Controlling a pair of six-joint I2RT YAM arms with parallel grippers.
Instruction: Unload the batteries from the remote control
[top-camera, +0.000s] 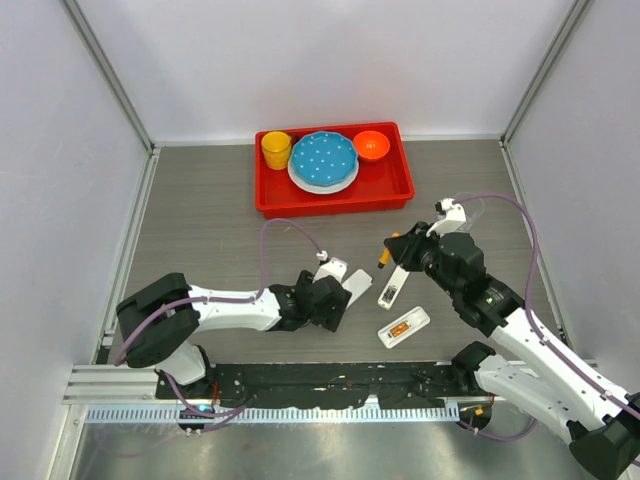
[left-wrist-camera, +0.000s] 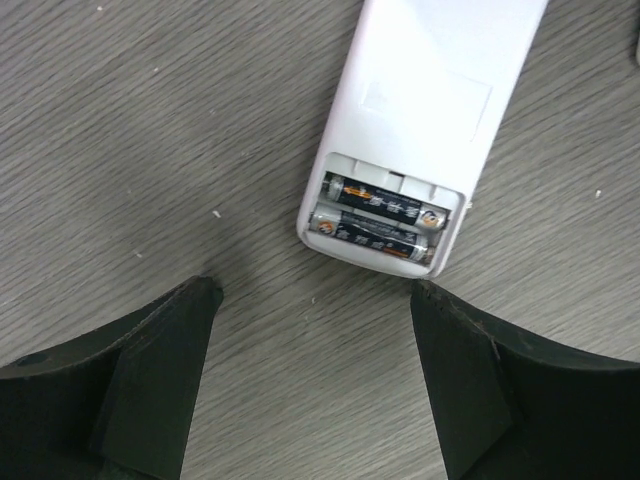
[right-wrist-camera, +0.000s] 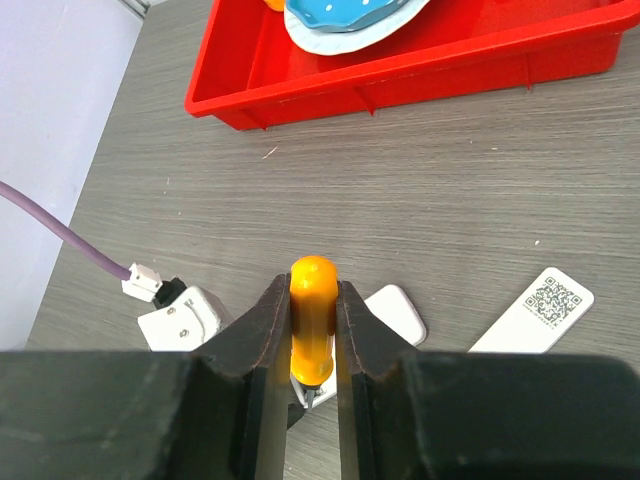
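Note:
The white remote (left-wrist-camera: 420, 110) lies back-up on the table with its compartment uncovered. Two dark batteries (left-wrist-camera: 380, 215) sit side by side in it. My left gripper (left-wrist-camera: 315, 295) is open just short of the remote's battery end, and nothing is between its fingers. From above, the left gripper (top-camera: 340, 297) is beside the remote (top-camera: 358, 283). My right gripper (right-wrist-camera: 313, 330) is shut on an orange-handled screwdriver (right-wrist-camera: 312, 300) and hangs over the table (top-camera: 398, 250) right of the remote. Another white piece (top-camera: 403, 326) with a small orange-looking cylinder in it lies nearer the front.
A red tray (top-camera: 400, 190) at the back holds a yellow cup (top-camera: 276, 150), a blue dotted plate (top-camera: 323, 158) and an orange bowl (top-camera: 371, 145). A narrow white piece (top-camera: 393, 290) lies between the arms. A white piece with a QR code (right-wrist-camera: 545, 305) shows beside the right fingers.

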